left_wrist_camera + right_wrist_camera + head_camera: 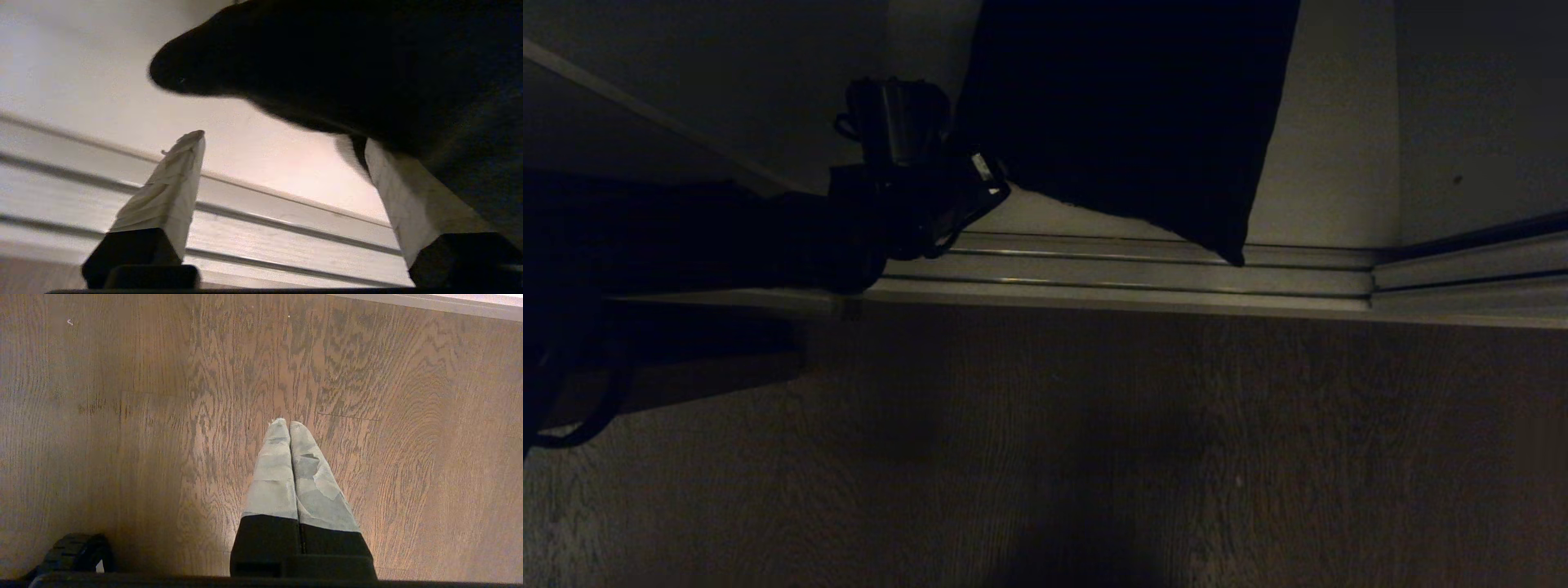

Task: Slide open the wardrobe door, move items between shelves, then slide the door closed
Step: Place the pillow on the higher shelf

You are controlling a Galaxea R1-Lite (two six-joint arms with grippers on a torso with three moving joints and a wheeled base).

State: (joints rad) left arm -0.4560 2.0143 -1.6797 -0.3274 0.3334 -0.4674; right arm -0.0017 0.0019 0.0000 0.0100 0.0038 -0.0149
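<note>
One black garment point(1127, 106) fills the upper centre of the head frame, hanging above the off-white wardrobe floor point(1307, 188), its lower corner over the sliding tracks point(1127, 269). Our left gripper point(282, 163) sits at its left edge with fingers point(171, 192) spread wide and gripping nothing, though the right-hand finger touches the cloth. We judge the risk to be a snag: withdrawing could drag that edge forward onto the tracks (which would foul the door later). Its long axis runs from top centre down to a corner point(1232, 249) pointing lower right, near the track. Our right gripper point(290, 428) hangs closed and empty over the wooden floor point(122, 416).
</note>
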